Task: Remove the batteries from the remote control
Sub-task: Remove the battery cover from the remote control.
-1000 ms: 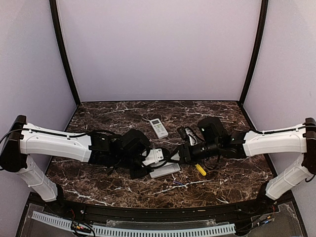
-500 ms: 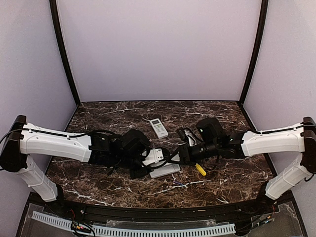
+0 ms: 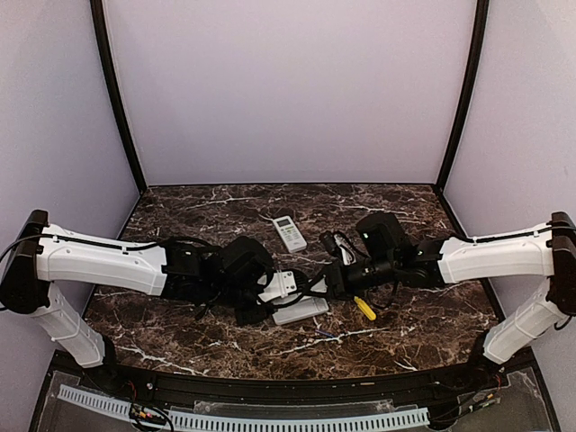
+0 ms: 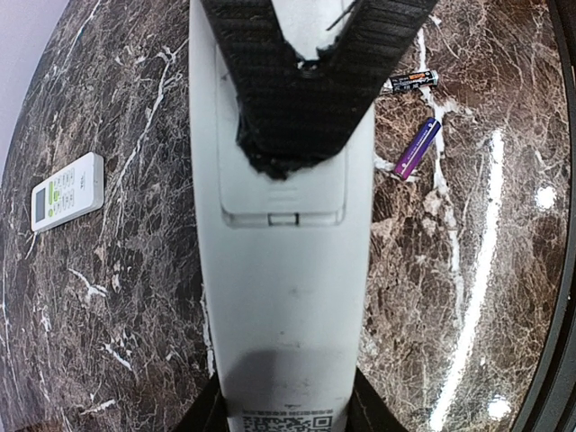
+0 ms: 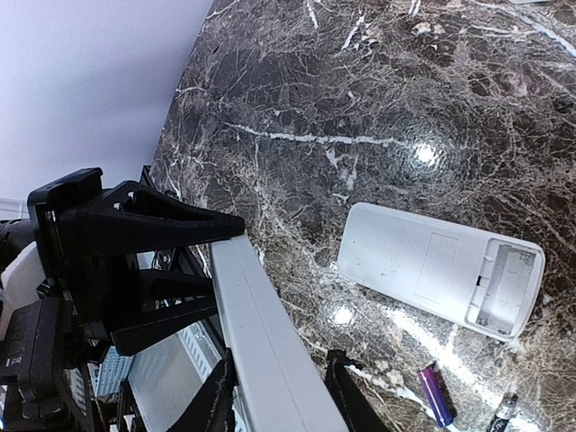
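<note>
Held remote (image 4: 283,297): back up, battery cover in place, running up the centre of your left-wrist view; left gripper (image 4: 286,416) clamped on its lower end; right gripper (image 5: 281,392) set close against both sides of the other end. Batteries: you have a purple battery (image 4: 417,147) and a dark battery (image 4: 409,83) loose on the table (image 4: 135,342), upper right of that view. Open remote (image 5: 441,270): flat on the marble, compartment uncovered, centre right of your right-wrist view.

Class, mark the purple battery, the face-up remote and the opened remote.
purple battery (image 4: 418,147), left wrist view, middle of its body.
face-up remote (image 4: 67,191), left wrist view, middle of its face.
opened remote (image 5: 432,264), right wrist view, middle of its back.
</note>
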Controlling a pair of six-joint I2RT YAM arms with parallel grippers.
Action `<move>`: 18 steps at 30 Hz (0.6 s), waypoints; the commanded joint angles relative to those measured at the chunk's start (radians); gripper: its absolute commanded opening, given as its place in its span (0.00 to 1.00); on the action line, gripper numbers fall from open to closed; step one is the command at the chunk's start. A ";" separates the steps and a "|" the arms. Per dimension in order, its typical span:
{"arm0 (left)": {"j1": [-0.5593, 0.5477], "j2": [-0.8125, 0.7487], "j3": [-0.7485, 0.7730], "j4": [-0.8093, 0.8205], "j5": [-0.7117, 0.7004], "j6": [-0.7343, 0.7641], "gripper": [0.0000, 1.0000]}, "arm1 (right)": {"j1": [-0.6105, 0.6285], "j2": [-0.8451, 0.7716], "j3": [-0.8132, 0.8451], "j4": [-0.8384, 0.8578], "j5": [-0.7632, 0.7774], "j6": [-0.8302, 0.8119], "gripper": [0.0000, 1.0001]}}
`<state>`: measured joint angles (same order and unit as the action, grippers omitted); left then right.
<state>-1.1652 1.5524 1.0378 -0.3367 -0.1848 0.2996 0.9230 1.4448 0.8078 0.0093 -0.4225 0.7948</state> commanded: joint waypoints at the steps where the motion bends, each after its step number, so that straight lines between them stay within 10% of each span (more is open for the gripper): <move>1: -0.008 -0.003 -0.004 0.003 0.001 0.007 0.22 | 0.006 0.010 0.021 -0.006 0.035 -0.009 0.31; 18: -0.008 -0.008 -0.006 0.003 -0.003 0.009 0.22 | -0.005 -0.051 0.007 -0.085 0.095 -0.018 0.43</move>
<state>-1.1656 1.5551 1.0378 -0.3374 -0.1898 0.3031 0.9226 1.4277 0.8078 -0.0402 -0.3775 0.7860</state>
